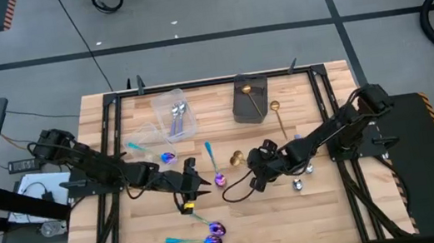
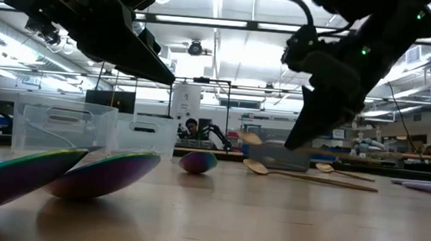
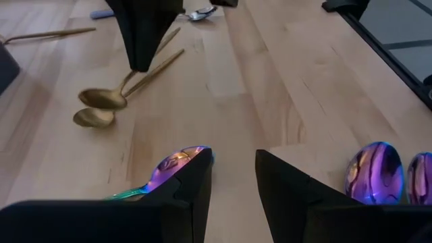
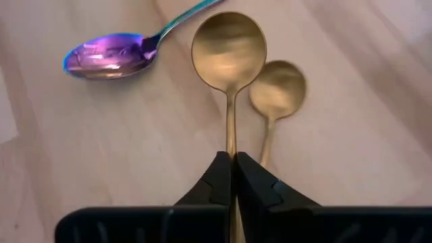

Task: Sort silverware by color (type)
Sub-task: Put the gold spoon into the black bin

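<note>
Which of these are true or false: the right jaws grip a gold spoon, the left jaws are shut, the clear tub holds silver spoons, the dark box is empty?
1. The right gripper is shut on a gold spoon. True.
2. The left gripper is shut. False: its jaws stand open, holding nothing.
3. The clear tub holds silver spoons. True.
4. The dark grey box is empty. False: a gold utensil lies in it.
</note>
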Controlling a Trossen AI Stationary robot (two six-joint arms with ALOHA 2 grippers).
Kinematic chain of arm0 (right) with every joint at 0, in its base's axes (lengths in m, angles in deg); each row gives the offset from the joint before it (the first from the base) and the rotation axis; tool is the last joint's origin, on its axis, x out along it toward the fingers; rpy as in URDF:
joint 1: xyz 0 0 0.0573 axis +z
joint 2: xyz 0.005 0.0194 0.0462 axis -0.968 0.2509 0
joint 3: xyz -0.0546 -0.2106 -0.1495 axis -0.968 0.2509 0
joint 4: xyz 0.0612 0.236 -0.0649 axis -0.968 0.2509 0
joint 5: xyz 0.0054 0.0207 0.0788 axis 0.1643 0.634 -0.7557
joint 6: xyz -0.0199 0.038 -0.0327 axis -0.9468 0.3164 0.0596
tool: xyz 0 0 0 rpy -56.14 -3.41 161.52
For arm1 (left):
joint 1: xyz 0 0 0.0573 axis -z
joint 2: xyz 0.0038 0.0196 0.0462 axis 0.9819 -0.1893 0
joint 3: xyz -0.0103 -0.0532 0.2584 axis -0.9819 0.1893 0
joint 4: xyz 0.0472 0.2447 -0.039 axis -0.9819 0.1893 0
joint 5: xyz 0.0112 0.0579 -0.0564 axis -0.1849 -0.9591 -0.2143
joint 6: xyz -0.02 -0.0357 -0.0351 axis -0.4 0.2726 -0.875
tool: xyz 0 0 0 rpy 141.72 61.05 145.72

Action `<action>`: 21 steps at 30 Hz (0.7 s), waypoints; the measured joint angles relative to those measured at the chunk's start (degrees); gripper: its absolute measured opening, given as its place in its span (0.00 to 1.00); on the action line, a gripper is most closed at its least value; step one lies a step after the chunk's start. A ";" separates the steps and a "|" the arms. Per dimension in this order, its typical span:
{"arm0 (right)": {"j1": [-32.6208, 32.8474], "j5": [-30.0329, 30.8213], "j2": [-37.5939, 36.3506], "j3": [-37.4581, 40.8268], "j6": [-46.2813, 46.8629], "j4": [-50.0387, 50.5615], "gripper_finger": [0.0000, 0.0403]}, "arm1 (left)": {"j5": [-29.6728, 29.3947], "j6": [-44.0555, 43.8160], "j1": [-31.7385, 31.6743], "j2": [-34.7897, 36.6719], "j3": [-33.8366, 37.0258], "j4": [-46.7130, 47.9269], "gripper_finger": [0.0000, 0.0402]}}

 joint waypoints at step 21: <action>-0.53 0.07 -7.27 -0.04 -1.25 0.11 0.03 | -0.50 -0.47 0.00 0.00 0.00 0.00 0.31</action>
